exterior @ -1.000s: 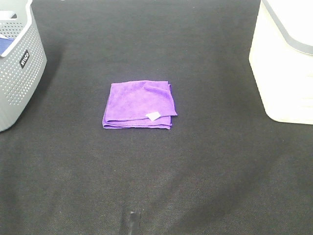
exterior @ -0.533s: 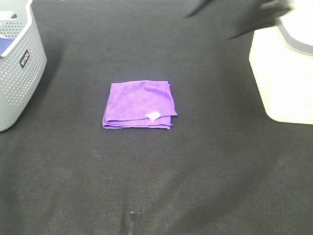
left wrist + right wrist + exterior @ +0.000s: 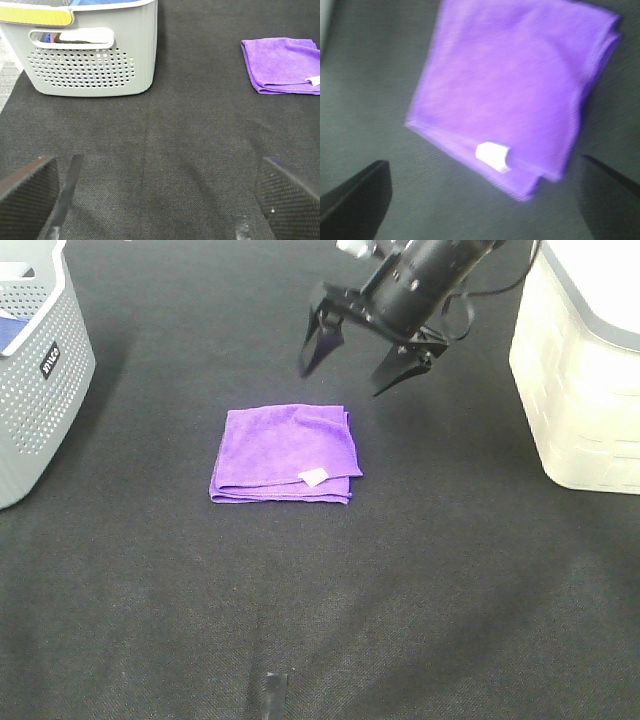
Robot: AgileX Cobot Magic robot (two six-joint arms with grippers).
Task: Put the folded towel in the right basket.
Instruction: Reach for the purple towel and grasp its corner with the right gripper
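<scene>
The folded purple towel (image 3: 286, 455) lies flat on the black mat in the middle, a white tag at its near right corner. It also shows in the left wrist view (image 3: 281, 65) and fills the right wrist view (image 3: 512, 92). The right basket (image 3: 585, 370) is white and stands at the right edge. My right gripper (image 3: 357, 358) is open and empty, hanging above the mat just behind the towel's far right corner. My left gripper (image 3: 157, 197) is open and empty, high over the mat, away from the towel.
A grey perforated basket (image 3: 40, 370) stands at the left edge with blue cloth inside; it also shows in the left wrist view (image 3: 87, 50). A small dark object (image 3: 270, 692) lies on the mat near the front edge.
My right arm has swung in from the top right and come down toward the towel, jaws open. The towel and both baskets have not moved.
</scene>
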